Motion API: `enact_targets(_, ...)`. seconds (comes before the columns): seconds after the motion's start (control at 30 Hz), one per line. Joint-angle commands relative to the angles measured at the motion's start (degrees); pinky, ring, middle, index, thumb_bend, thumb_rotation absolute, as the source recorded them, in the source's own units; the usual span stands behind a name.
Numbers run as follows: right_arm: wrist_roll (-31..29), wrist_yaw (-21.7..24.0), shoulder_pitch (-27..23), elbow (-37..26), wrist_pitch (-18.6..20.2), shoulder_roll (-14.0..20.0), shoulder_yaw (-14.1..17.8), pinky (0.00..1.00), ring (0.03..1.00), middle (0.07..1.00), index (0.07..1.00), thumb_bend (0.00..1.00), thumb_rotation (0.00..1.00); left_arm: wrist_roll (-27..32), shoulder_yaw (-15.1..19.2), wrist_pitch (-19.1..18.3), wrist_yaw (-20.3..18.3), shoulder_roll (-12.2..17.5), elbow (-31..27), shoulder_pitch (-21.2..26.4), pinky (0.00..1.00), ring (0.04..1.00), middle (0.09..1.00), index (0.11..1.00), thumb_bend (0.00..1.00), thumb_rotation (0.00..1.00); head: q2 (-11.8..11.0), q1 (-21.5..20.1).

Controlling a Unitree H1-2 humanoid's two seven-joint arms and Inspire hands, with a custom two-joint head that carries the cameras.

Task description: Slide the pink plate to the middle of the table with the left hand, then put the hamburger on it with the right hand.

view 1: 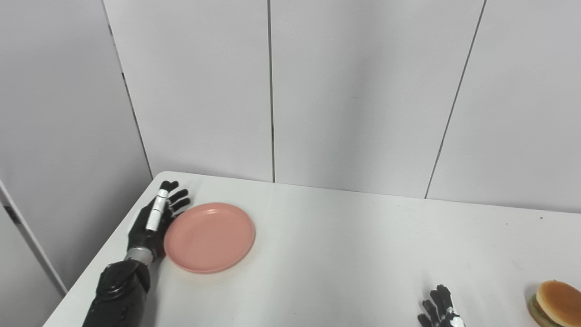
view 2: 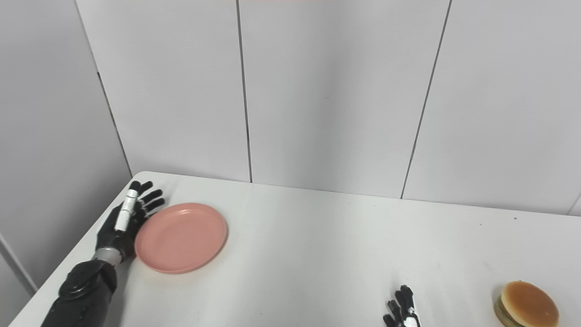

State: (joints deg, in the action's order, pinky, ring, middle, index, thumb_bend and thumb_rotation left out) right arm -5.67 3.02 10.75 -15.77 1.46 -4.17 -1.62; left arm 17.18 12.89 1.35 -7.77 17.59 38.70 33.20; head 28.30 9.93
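**Left hand flat against the plate's rim, hamburger waiting at the far right**

Nearest the camera, at the bottom edge, only the fingertips of the right hand [view 2: 401, 311] poke into view; they look spread and hold nothing, though most of the hand is cut off. Just to its right, apart from it, the hamburger [view 2: 526, 303] sits on the white tabletop [view 2: 340, 254] close to the near right corner, bun top up, with a green layer showing under it. In the left eye view the frame edge cuts it off in part.

Across the tabletop, near the far left corner, lies the pink plate [view 1: 209, 237], flat and right way up, with nothing on it. The left hand [view 1: 154, 218] stands on edge along the plate's left side, fingers straight, a little apart and pointing away toward the wall, palm turned toward the plate. The hand looks to be touching or all but touching the rim on that side; the exact contact is hard to make out. It grips nothing: the fingers are extended, not curled round the rim. Its dark forearm runs back to the bottom left corner of the picture.

Plate and hamburger are well apart, with the bare middle of the tabletop between them. Grey wall panels rise behind the tabletop's far edge.
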Motion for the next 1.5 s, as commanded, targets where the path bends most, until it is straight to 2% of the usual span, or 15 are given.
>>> enact_targets(0.0, -0.13, 0.86, 7.31, -1.74, -0.09, 1.15, -0.84, 0.94, 0.967, 1.000, 0.987, 0.75, 1.00, -0.85, -0.55, -1.04, 0.68, -0.41, -1.39, 1.39, 0.70, 0.827, 0.826, 0.841, 0.91, 0.78, 0.13, -0.09)
enact_targets(0.23, -0.27, 0.85, 7.37, -1.80, -0.16, 1.02, -1.11, 0.94, 0.957, 1.000, 0.982, 0.76, 1.00, -1.97, -1.01, -4.47, 3.92, -4.97, -6.43, 0.98, 0.69, 0.834, 0.829, 0.830, 0.92, 0.82, 0.39, -0.63)
enact_targets(0.47, 0.15, 0.24, 7.60, -2.20, -0.56, 0.43, -1.38, 0.92, 0.946, 0.998, 0.972, 0.75, 1.00, -3.34, -2.22, -7.74, 5.67, -7.89, -9.81, 0.44, 0.68, 0.843, 0.849, 0.822, 0.90, 0.83, 1.01, -1.43)
enact_targets(0.57, 0.40, 0.03, 7.75, -2.53, -0.32, 0.22, -1.66, 0.91, 0.944, 0.997, 0.971, 0.76, 1.00, -4.35, -3.11, -9.23, 6.34, -8.84, -11.45, 0.00, 0.63, 0.838, 0.846, 0.819, 0.90, 0.84, 1.43, -2.35)
enact_targets(0.67, 0.64, -0.21, 7.85, -2.75, -0.37, 0.03, -1.98, 0.90, 0.937, 0.988, 0.962, 0.78, 1.00, -4.26, -3.47, -10.64, 6.47, -9.82, -12.59, -0.51, 0.67, 0.852, 0.853, 0.824, 0.88, 0.83, 1.72, -3.01)
enact_targets(1.03, 2.01, -2.46, 8.32, -3.66, -0.11, -1.87, -4.37, 0.86, 0.912, 0.967, 0.948, 0.79, 0.95, -3.23, -3.88, -15.03, 7.40, -15.09, -18.04, -2.85, 0.68, 0.870, 0.863, 0.824, 0.86, 0.80, 3.87, -10.26)
enact_targets(1.1, 2.57, -3.03, 8.23, -3.69, -0.07, -2.10, -5.04, 0.85, 0.905, 0.960, 0.939, 0.79, 0.94, -3.83, -4.21, -15.53, 7.77, -16.04, -19.07, -3.52, 0.72, 0.885, 0.875, 0.831, 0.86, 0.81, 4.30, -11.59)
enact_targets(1.23, 3.77, -4.24, 8.20, -3.86, 0.40, -2.57, -6.48, 0.82, 0.893, 0.951, 0.928, 0.80, 0.92, -4.38, -4.73, -16.13, 8.19, -17.48, -20.57, -4.86, 0.75, 0.896, 0.883, 0.823, 0.86, 0.81, 4.82, -13.81)
enact_targets(1.4, 5.42, -5.78, 8.41, -4.13, 0.79, -2.93, -8.21, 0.80, 0.885, 0.946, 0.920, 0.78, 0.93, -5.46, -6.45, -15.16, 7.49, -18.49, -21.35, -6.71, 0.74, 0.906, 0.890, 0.831, 0.85, 0.82, 5.16, -15.95)
enact_targets(1.47, 5.78, -6.29, 8.51, -4.23, 0.83, -3.15, -8.82, 0.80, 0.883, 0.945, 0.918, 0.77, 0.93, -5.14, -6.75, -14.94, 7.09, -19.26, -21.22, -7.33, 0.78, 0.924, 0.907, 0.840, 0.83, 0.80, 5.26, -17.10)
